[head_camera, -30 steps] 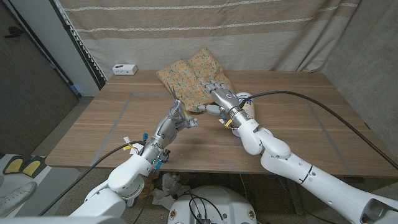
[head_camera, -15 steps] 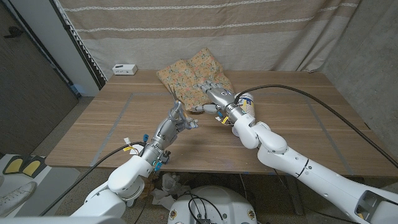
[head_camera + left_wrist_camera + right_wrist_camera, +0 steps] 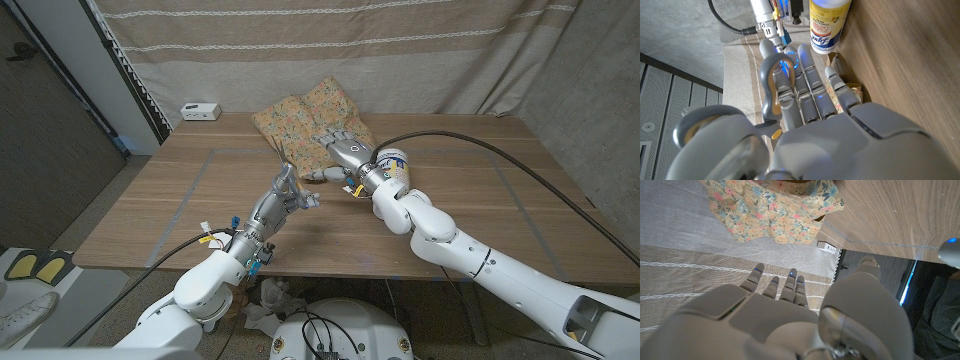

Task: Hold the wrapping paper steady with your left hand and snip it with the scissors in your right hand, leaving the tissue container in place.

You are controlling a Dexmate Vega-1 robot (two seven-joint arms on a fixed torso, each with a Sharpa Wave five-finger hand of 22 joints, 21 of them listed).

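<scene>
The floral wrapping paper (image 3: 305,118) lies crumpled at the table's far middle and also appears in the right wrist view (image 3: 775,210). My right hand (image 3: 343,153) reaches over its near edge with fingers stretched out and nothing held (image 3: 775,315). Whether it presses the paper I cannot tell. My left hand (image 3: 283,198) hovers nearer the front and grips grey scissors (image 3: 277,156), blades pointing toward the paper; the grey and yellow handle loop (image 3: 771,82) sits around its fingers. The tissue container (image 3: 397,165), a canister with a yellow label (image 3: 827,25), stands upright just right of my right wrist.
A small white box (image 3: 200,110) sits at the table's far left corner, also seen in the right wrist view (image 3: 829,246). A striped curtain (image 3: 400,50) hangs behind the table. Bare wood (image 3: 500,210) spreads to the right and front left.
My right hand has slid a little farther onto the paper's near edge, uncovering the tissue container beside its wrist. The left hand with the scissors has stayed put.
</scene>
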